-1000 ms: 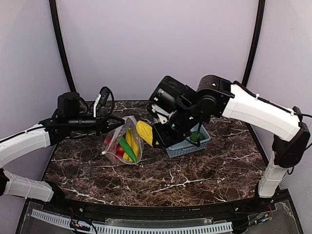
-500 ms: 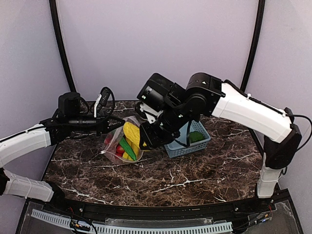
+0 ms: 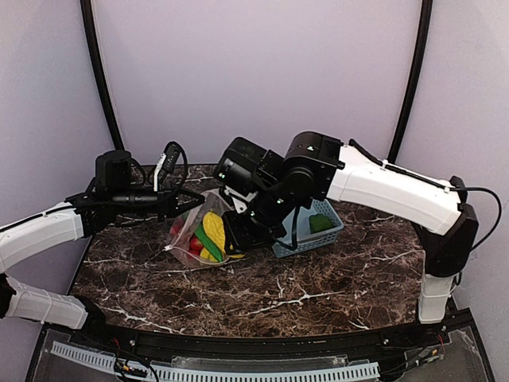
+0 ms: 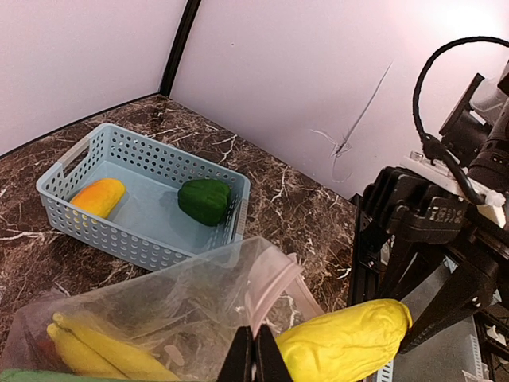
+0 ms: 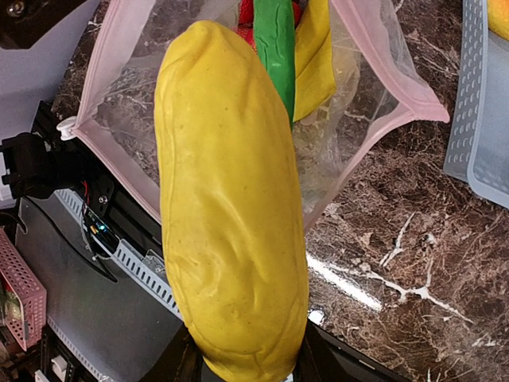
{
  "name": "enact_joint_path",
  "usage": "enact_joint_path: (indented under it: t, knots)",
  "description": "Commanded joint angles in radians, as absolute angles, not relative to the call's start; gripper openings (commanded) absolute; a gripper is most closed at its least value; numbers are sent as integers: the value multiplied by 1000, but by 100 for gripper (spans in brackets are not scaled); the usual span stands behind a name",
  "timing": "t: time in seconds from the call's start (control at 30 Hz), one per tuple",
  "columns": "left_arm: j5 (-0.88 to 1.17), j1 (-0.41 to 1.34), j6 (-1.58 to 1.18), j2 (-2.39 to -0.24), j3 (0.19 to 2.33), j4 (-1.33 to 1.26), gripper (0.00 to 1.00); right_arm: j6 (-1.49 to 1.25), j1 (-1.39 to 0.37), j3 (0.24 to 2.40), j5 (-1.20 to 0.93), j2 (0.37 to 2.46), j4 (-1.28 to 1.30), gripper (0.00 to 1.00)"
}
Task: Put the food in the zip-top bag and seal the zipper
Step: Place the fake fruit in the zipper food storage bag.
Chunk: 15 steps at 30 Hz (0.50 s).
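Observation:
The clear zip-top bag (image 3: 191, 237) lies at the table's left with its mouth held open. My left gripper (image 3: 176, 204) is shut on the pinkish zipper strip (image 4: 269, 286) at the mouth's upper edge. My right gripper (image 3: 232, 231) is shut on a long yellow food piece (image 5: 231, 223), whose tip is at the bag's mouth (image 5: 103, 79). The same piece shows in the left wrist view (image 4: 342, 342). Yellow bananas (image 5: 318, 48), a green vegetable (image 5: 278, 40) and red fruit (image 5: 246, 9) lie inside the bag.
A light-blue lattice basket (image 3: 322, 239) stands right of the bag, behind my right arm. It holds an orange piece (image 4: 97, 196) and a green vegetable (image 4: 204, 199). The purple back wall is close behind.
My right gripper has moved left and down with the yellow piece, from beside the basket to the bag's mouth. The left gripper has held the bag edge still.

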<state>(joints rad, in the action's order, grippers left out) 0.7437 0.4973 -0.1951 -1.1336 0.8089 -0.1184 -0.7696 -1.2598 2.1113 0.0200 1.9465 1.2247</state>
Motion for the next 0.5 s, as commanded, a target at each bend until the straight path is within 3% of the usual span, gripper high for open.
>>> enact_joint_path:
  t: [0.0, 0.47]
  knots:
    - [761, 494, -204, -1129, 801, -142, 1, -821, -1234, 2134, 34, 1976, 1230, 34]
    - [761, 494, -201, -1129, 802, -138, 1, -903, -1181, 2202, 46, 2047, 1093, 37]
